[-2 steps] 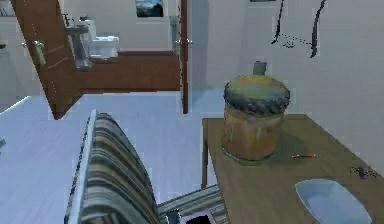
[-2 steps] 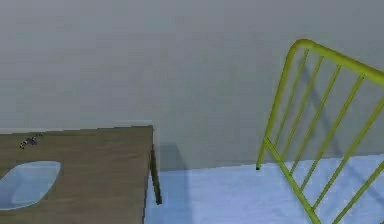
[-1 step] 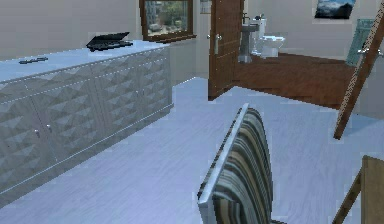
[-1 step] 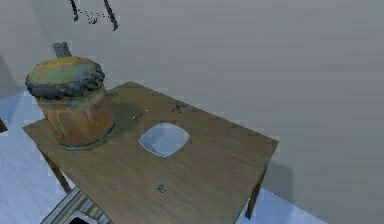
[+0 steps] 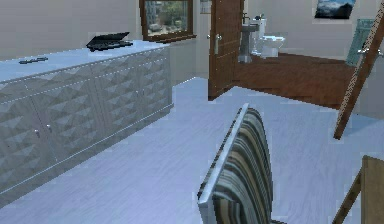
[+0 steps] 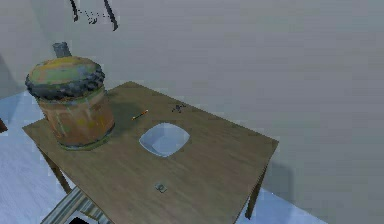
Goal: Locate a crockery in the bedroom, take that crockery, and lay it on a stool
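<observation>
White square bowl (image 6: 163,140) mid brown wooden table (image 6: 222,168); bulky orange jar (image 6: 68,105) nearby could get knocked reaching in. Gripper state: cannot tell.

white square dish (image 6: 164,140) flat on wooden table (image 6: 215,165).

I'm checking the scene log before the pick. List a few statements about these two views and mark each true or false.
1. A white bowl and an orange barrel-shaped pot stand on the wooden table. True.
2. The bowl touches the pot. False: bare table shows between them.
3. Bare floor lies between the striped chair and the grey dresser. True.
4. The dresser's top is bare. False: a dark flat thing lies on it.
5. The wooden door stands open onto a room with a toilet. True.
</observation>
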